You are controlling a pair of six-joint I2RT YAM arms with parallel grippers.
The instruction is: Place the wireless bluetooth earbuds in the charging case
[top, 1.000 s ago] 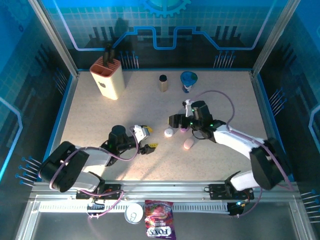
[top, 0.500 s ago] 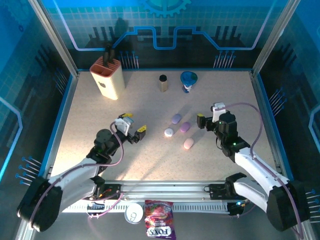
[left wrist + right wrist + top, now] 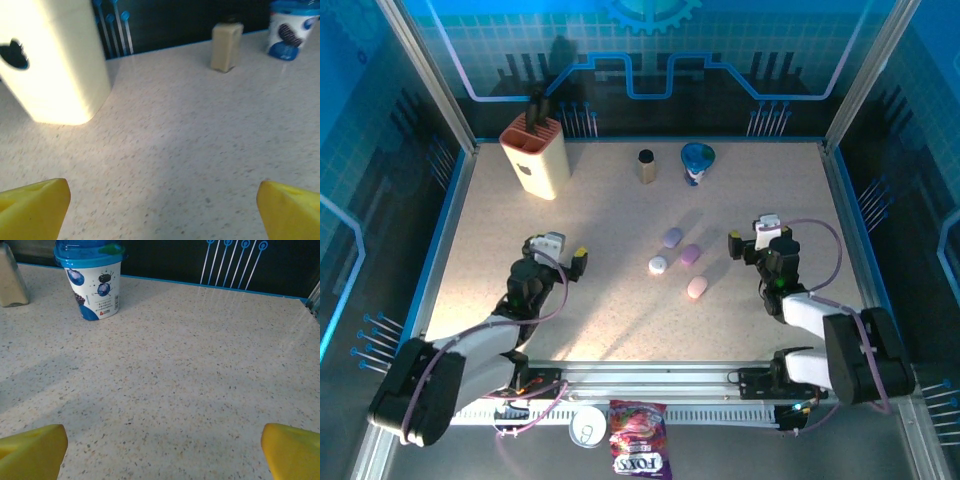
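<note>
- Four pastel charging cases (image 3: 691, 254) lie close together on the arms' side of the blue-lidded cup (image 3: 697, 162), well apart from it.
- Left gripper (image 3: 563, 250): far left of the cup, fingers spread wide, holding nothing.
- Right gripper (image 3: 752, 235): right of the cup, fingers spread wide, holding nothing.

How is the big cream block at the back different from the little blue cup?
The cream block is much bigger than the blue cup. The block is cream with dark handles sticking out on top; the cup is white with blue pictures and a blue lid. The block stands back left, the cup nearer the middle. Both stand upright.
</note>
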